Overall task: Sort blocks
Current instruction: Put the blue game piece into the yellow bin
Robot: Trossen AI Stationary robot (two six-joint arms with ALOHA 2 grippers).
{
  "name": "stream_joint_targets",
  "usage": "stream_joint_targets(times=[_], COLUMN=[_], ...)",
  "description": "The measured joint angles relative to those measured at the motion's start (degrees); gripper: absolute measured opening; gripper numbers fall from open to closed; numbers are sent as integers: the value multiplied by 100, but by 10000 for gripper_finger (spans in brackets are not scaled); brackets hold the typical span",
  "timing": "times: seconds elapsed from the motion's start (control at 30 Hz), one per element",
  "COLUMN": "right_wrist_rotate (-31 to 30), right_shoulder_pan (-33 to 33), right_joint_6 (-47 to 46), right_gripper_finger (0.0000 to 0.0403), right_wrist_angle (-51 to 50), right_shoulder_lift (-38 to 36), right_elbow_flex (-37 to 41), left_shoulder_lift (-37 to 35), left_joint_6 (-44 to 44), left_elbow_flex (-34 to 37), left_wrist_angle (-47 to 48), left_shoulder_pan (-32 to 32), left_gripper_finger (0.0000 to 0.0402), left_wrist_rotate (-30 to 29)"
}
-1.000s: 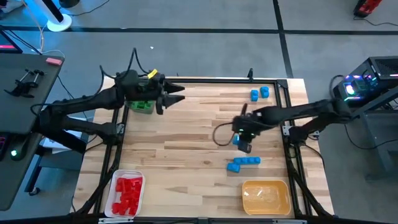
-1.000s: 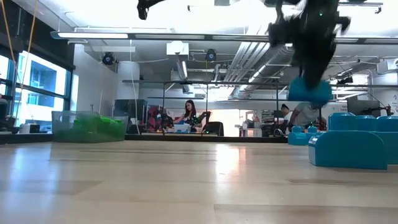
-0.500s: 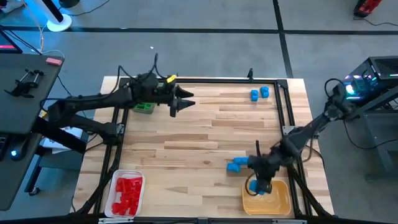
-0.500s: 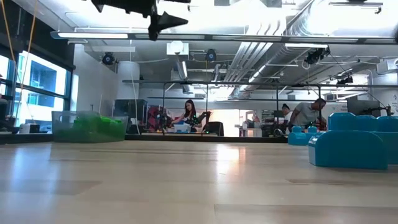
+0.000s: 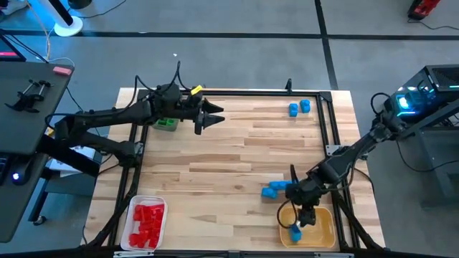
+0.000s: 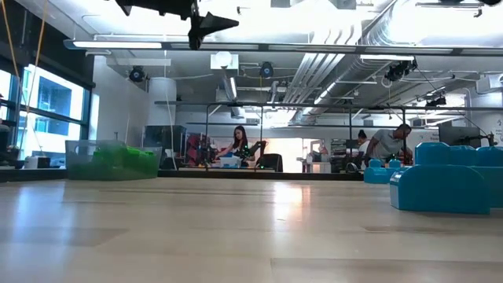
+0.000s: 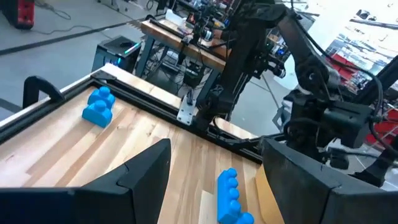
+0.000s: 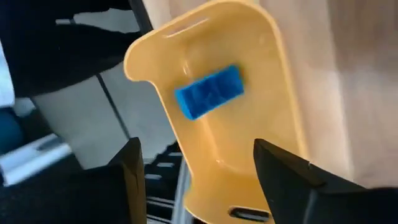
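My right gripper [image 8: 196,149] hovers open over the yellow tray [image 5: 320,228] at the table's near right. One blue block [image 8: 208,92] lies flat on the tray floor [image 5: 295,233], clear of the fingers. A row of joined blue blocks [image 5: 276,188] lies on the table just beyond the tray, and two more blue blocks [image 5: 299,107] sit at the far right. Green blocks [image 5: 166,123] fill a tray at the far left. Red blocks [image 5: 148,219] fill a white tray at the near left. My left gripper [image 5: 210,120] hangs open beside the green blocks, above the table.
A black frame rail [image 5: 332,136] runs along the table's right edge, close to my right arm. The middle of the wooden table [image 5: 229,165] is bare. In the low view, people sit in the room behind the table.
My right gripper has carried a blue block from the table's middle right toward the near edge and let it go over the yellow tray. The block now lies in the tray. My left gripper has moved a little toward the right, away from the green blocks.
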State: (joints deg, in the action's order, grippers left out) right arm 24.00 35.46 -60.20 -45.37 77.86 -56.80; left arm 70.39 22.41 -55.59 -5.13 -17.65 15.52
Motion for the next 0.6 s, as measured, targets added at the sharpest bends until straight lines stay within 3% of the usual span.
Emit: stream_joint_targets(times=[0.07, 0.33, 0.6], right_wrist_rotate=[-209, -2113, -2209], right_shoulder_pan=[-81, -527, -989], right_joint_6=[419, 2310, 3210], right_gripper_finger=[189, 190, 190], right_wrist_angle=[-351, -1224, -982], right_shoulder_lift=[-76, -64, 300], right_elbow_flex=[-161, -224, 479], left_shoulder_lift=[-30, -33, -33], left_joint_6=[0, 144, 295], left_elbow_flex=[0, 0, 2], left_wrist_angle=[5, 196, 468], left_shoulder_pan=[0, 0, 9], left_gripper_finger=[239, 239, 239], left_wrist_rotate=[-1, -4, -6])
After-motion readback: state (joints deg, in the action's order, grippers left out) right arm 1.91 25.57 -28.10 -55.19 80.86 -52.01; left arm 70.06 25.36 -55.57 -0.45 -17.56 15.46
